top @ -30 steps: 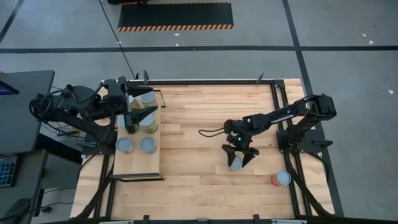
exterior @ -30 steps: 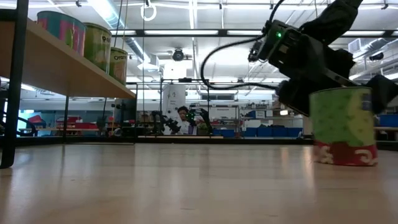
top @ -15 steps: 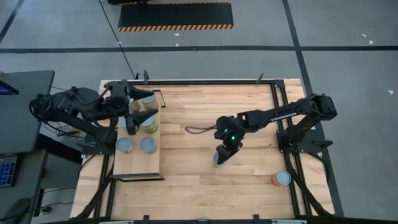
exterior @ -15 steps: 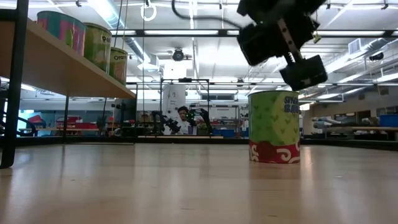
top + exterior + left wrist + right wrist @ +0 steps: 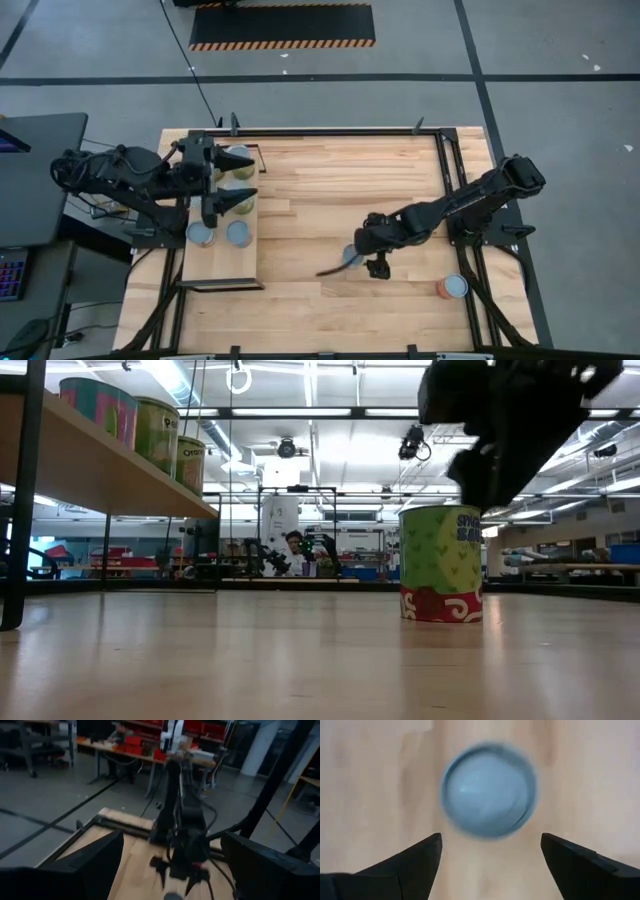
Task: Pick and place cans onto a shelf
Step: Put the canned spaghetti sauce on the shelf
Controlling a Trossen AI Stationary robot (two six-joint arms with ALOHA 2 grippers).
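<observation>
Cans: the green can (image 5: 440, 564) near the table's middle looks rigid, smooth-sided; right gripper (image 5: 366, 262), fingers spread, empty, should clasp its sides.

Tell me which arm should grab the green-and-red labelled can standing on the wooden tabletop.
Right. The right gripper hangs open beside that green-and-red can, looking down on its top. The left gripper is far off, open over the pale wood shelf.
</observation>
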